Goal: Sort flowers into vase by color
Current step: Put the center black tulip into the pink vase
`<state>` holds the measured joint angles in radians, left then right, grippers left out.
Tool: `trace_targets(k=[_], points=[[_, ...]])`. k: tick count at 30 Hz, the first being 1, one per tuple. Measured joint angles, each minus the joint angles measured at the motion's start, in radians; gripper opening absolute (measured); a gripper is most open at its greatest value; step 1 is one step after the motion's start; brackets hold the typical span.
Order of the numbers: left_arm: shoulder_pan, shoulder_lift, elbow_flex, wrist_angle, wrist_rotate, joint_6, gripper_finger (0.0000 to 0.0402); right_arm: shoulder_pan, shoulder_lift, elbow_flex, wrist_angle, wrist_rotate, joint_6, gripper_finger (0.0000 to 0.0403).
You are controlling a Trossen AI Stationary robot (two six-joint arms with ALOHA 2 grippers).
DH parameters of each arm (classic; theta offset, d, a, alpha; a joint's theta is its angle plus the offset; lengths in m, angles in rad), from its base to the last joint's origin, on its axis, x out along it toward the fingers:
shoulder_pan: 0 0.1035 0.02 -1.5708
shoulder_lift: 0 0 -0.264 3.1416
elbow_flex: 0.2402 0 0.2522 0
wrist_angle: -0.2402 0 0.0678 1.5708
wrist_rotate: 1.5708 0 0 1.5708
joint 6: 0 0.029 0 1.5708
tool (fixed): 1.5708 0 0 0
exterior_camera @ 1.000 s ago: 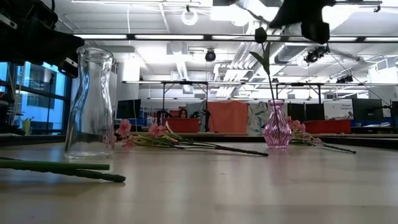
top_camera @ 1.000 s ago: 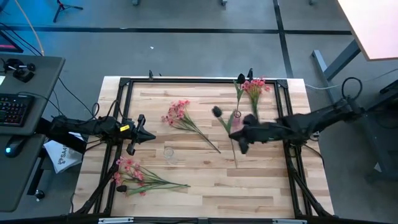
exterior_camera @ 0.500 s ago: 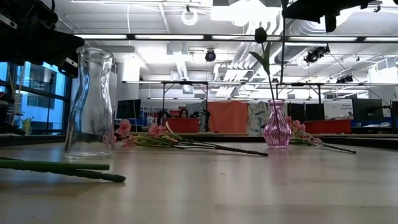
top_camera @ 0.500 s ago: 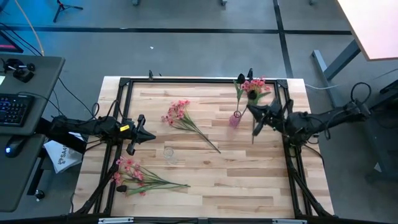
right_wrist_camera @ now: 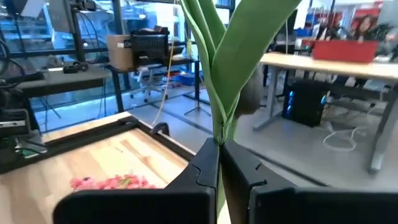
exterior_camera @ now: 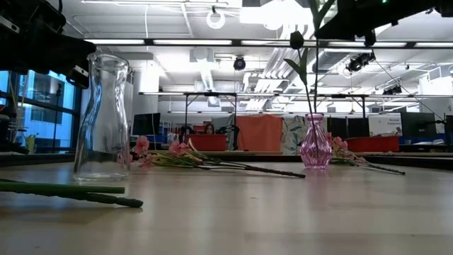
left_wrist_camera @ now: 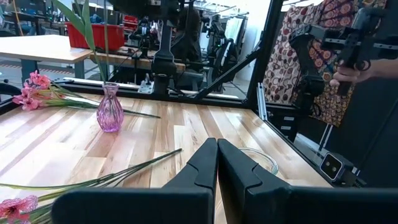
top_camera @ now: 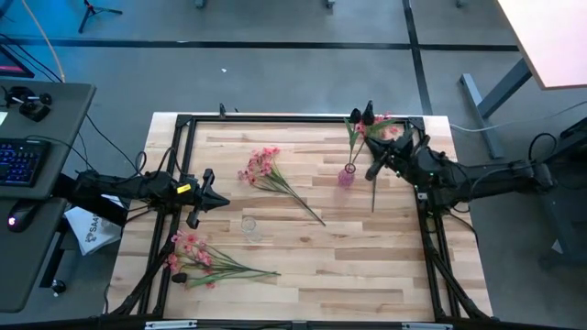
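Note:
My right gripper (top_camera: 377, 169) (right_wrist_camera: 219, 163) is shut on a dark tulip's green stem (top_camera: 372, 194) just right of the small pink vase (top_camera: 347, 175) (exterior_camera: 316, 142). The vase stands on its base with another dark tulip (exterior_camera: 296, 40) stuck in its neck. Pink flower bunches lie flat at the table's middle (top_camera: 261, 167), near-left part (top_camera: 196, 256) and far-right corner (top_camera: 382, 126). My left gripper (top_camera: 204, 196) (left_wrist_camera: 216, 163) is shut and hovers at the left edge, touching nothing. My right gripper pinches the tulip's stem (right_wrist_camera: 218, 138) between its two fingers, just below where the long green leaves (right_wrist_camera: 239, 56) branch off. The flower is lifted clear of the table. Its lower stem (top_camera: 371, 206) slants toward the near edge below the fingers.
A tall clear glass vase (top_camera: 249, 225) (exterior_camera: 102, 117) stands left of the table's middle. A dark metal frame (top_camera: 293, 118) runs round the table edges. A person's hand (left_wrist_camera: 348, 73) shows in the room beyond the table. Bare wood (top_camera: 348, 266) lies at the near right.
My right gripper has carried the dark tulip from over the table's middle right toward the far right, beside the pink vase, turning as it went. The tulip has swung from leaning to nearly upright, its stem drawing close to the vase's neck.

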<state>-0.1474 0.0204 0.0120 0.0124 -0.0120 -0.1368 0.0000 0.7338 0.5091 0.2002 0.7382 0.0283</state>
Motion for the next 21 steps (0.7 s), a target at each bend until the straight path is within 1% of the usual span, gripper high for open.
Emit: trace_targets(k=[3, 9, 14, 18, 21], points=[[0.000, 0.000, 0.000, 0.000, 0.000, 0.000, 0.0001, -0.020, 0.033, 0.000, 0.000, -0.042, 0.024, 0.0002], [0.000, 0.000, 0.000, 0.000, 0.000, 0.000, 0.0001, -0.022, 0.094, 0.000, -0.001, -0.032, 0.040, 0.0002], [0.000, 0.000, 0.000, 0.000, 0.000, 0.000, 0.0001, -0.022, 0.105, 0.000, -0.011, -0.047, 0.088, 0.0004], [0.000, 0.000, 0.000, 0.000, 0.000, 0.000, 0.0001, -0.022, 0.099, 0.000, -0.050, -0.051, 0.146, 0.0028], [0.000, 0.000, 0.000, 0.000, 0.000, 0.000, 0.0001, -0.022, 0.098, 0.000, -0.102, -0.051, 0.204, 0.0065]])
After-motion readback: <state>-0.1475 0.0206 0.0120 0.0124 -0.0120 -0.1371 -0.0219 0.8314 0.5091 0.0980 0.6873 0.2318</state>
